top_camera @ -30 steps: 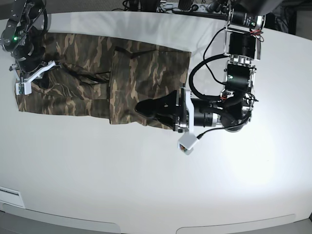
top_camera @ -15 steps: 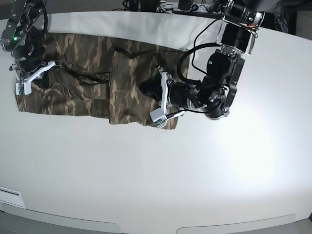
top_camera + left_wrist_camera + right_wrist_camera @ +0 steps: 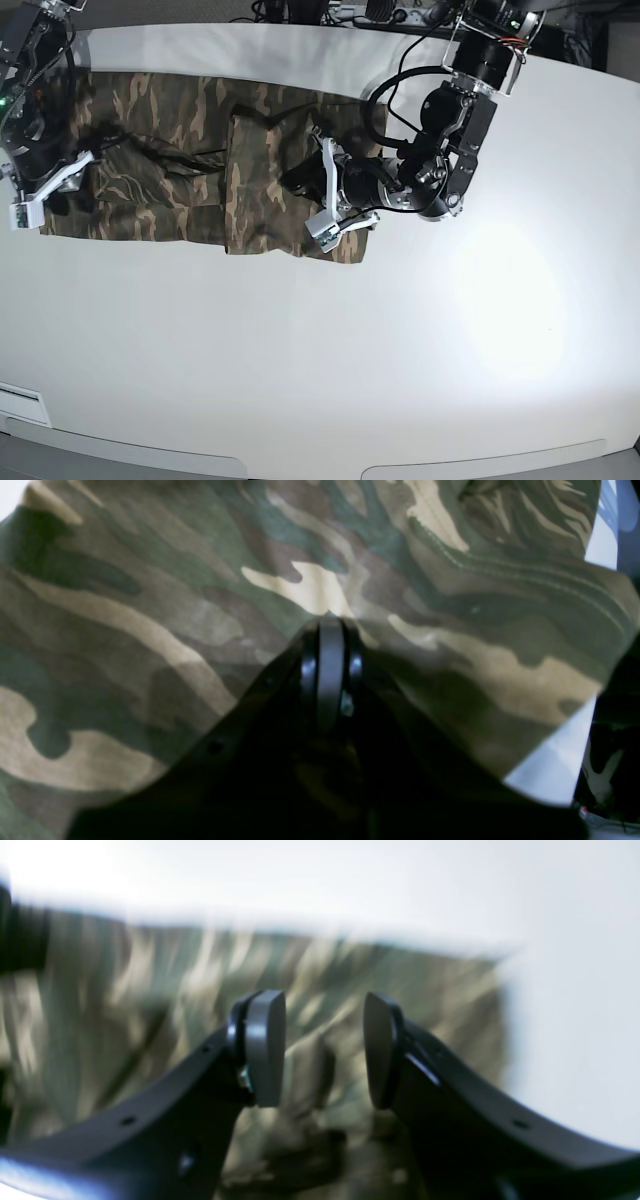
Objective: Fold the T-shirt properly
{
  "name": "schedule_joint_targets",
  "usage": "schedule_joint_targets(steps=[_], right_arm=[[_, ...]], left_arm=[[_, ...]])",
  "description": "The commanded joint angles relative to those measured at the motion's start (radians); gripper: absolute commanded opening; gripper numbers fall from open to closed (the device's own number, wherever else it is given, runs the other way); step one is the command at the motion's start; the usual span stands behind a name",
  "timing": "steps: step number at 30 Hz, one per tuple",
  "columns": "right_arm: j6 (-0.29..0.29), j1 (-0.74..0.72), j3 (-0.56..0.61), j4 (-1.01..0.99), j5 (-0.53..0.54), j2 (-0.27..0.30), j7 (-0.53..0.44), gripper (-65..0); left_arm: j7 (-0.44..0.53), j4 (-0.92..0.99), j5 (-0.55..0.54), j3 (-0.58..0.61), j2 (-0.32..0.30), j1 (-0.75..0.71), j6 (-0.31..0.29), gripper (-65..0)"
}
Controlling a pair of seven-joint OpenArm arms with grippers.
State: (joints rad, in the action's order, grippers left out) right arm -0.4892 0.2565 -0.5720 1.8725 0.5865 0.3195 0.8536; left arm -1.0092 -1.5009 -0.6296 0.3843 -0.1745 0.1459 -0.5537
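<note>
So the soft olive, brown and tan camouflage T-shirt [image 3: 215, 165] is lying partly folded across the far left part of the white table [image 3: 400, 350]. The left gripper [image 3: 330, 625] has its jaws shut and empty above the shirt's fabric near its right edge. The right gripper [image 3: 322, 1050] is over the shirt's left end with its grey pads [image 3: 265, 1045] spread apart and nothing between them.

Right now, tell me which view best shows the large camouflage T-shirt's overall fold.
Base view: the whole camouflage T-shirt lies partly folded on the white table. The left wrist view shows only close fabric and a stitched hem; the right wrist view shows it blurred behind the right gripper.
</note>
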Motion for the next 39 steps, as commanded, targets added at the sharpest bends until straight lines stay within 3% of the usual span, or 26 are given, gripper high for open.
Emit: schedule_joint_targets(steps=[1, 6, 9, 15, 18, 23, 26, 30, 34, 39], right_arm=[[0.023, -0.004, -0.038, 0.02, -0.003, 0.034, -0.014, -36.1], [0.135, 0.028, -0.16, -0.01, -0.083, 0.064, -0.013, -33.5], [0.124, 0.052, -0.189, -0.1, -0.061, 0.08, -0.014, -26.3], [0.035, 0.035, -0.189, -0.373, 0.079, 0.128, 0.012, -25.8], [-0.035, 0.018, -0.189, -0.487, 0.203, 0.139, 0.08, -25.8], [-0.2, 0.015, -0.187, -0.588, 0.566, 0.137, 0.323, -25.8], [-0.209, 0.015, -0.187, -0.589, 0.7, 0.114, 0.447, -25.8], [-0.209, 0.015, -0.186, -0.589, 0.814, 0.087, 0.494, -26.6], [-0.209, 0.014, -0.186, -0.589, 0.831, 0.072, 0.494, -39.4], [-0.209, 0.012, -0.186, -0.589, 0.823, 0.069, 0.45, -65.0]], left_arm=[[-0.097, 0.004, 0.083, 0.001, -0.03, -0.007, 0.01, -65.0], [-0.093, 0.004, 0.079, 0.001, -0.095, -0.007, 0.01, -65.0], [-0.09, 0.004, 0.071, 0.0, -0.109, -0.006, 0.01, -65.0], [-0.09, 0.004, 0.068, 0.0, -0.108, -0.005, 0.01, -65.0], [-0.09, 0.004, 0.068, 0.001, -0.108, -0.004, 0.01, -65.0], [-0.09, 0.004, 0.014, 0.001, -0.108, -0.004, 0.009, -65.0], [-0.09, 0.004, 0.011, 0.001, -0.108, -0.004, 0.009, -65.0], [-0.089, 0.004, 0.011, 0.001, -0.108, -0.004, 0.009, -65.0], [-0.09, 0.003, 0.003, 0.001, -0.108, -0.003, 0.01, -65.0], [-0.09, 0.003, -0.069, 0.0, -0.108, 0.005, 0.009, -65.0]])
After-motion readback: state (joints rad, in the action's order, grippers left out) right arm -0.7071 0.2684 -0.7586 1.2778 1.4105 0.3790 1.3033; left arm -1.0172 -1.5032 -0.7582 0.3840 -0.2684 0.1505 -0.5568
